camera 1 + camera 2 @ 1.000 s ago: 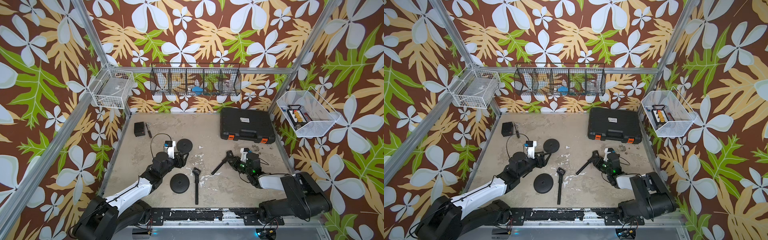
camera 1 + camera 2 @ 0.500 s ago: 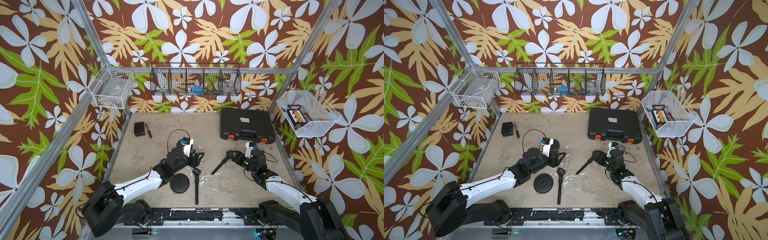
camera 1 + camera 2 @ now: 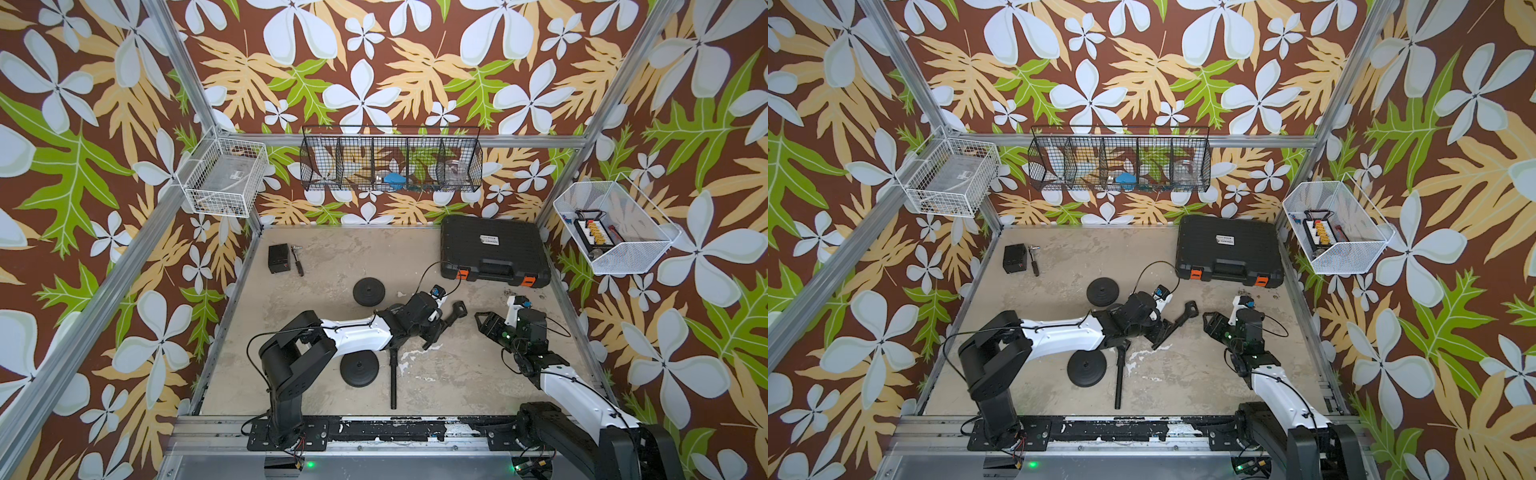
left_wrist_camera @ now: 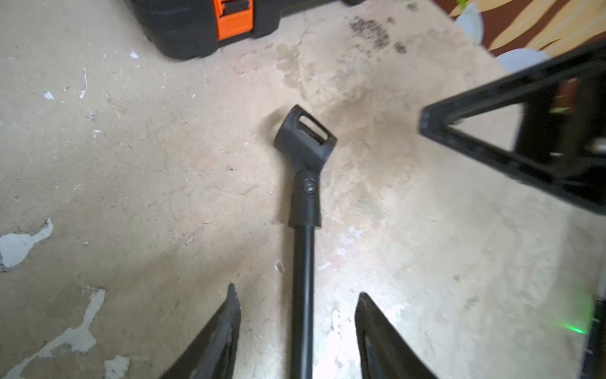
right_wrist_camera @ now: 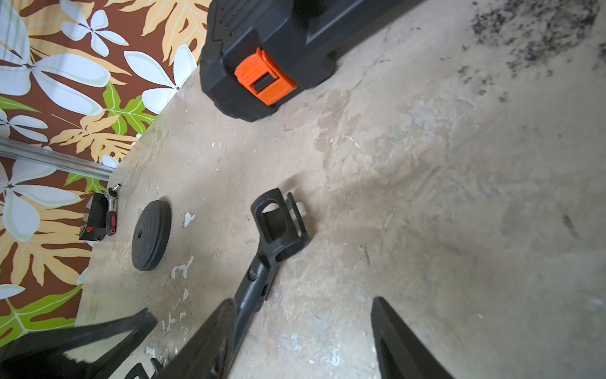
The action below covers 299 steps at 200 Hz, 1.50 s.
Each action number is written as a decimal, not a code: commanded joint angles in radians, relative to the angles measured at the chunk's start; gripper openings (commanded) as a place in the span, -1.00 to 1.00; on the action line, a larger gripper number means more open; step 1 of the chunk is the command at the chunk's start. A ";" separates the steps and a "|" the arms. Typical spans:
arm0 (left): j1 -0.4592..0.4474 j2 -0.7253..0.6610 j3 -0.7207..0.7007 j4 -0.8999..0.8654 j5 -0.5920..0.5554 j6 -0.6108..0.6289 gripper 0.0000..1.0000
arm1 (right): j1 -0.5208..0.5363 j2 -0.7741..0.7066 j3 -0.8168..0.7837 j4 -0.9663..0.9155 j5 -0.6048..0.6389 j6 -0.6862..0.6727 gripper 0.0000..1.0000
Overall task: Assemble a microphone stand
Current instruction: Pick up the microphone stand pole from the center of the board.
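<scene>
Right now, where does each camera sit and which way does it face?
Top views: high above the robot's side, looking down at the table; both arms, left claw and right claw show.
Left wrist: behind the open left claw, looking along the pole to its mic clip; a finger of the right claw shows.
Right wrist: behind the open right claw, low, facing the mic clip and a base disc.
Shared: both wrist views show the mic clip and black case.
</scene>
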<state>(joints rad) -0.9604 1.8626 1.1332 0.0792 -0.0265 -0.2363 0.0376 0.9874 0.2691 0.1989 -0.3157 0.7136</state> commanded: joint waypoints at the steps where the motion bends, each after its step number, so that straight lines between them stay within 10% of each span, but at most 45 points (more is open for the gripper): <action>1: -0.001 0.054 0.056 -0.077 -0.020 0.023 0.13 | -0.010 -0.004 -0.008 0.027 -0.069 -0.008 0.33; 174: -0.012 0.236 0.223 -0.171 0.062 0.057 -0.75 | -0.010 -0.003 -0.009 0.055 -0.115 -0.020 0.11; 221: -0.007 0.002 0.137 -0.067 -0.010 0.009 -0.90 | -0.005 -0.020 0.030 0.090 -0.356 -0.036 0.28; 299: 0.164 -0.574 -0.407 0.388 0.051 -0.124 -1.00 | 0.283 -0.009 0.267 0.002 -0.294 -0.107 0.37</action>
<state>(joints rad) -0.8291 1.3956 0.8207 0.2703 -0.0261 -0.3378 0.2462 0.9428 0.4725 0.2173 -0.6292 0.6479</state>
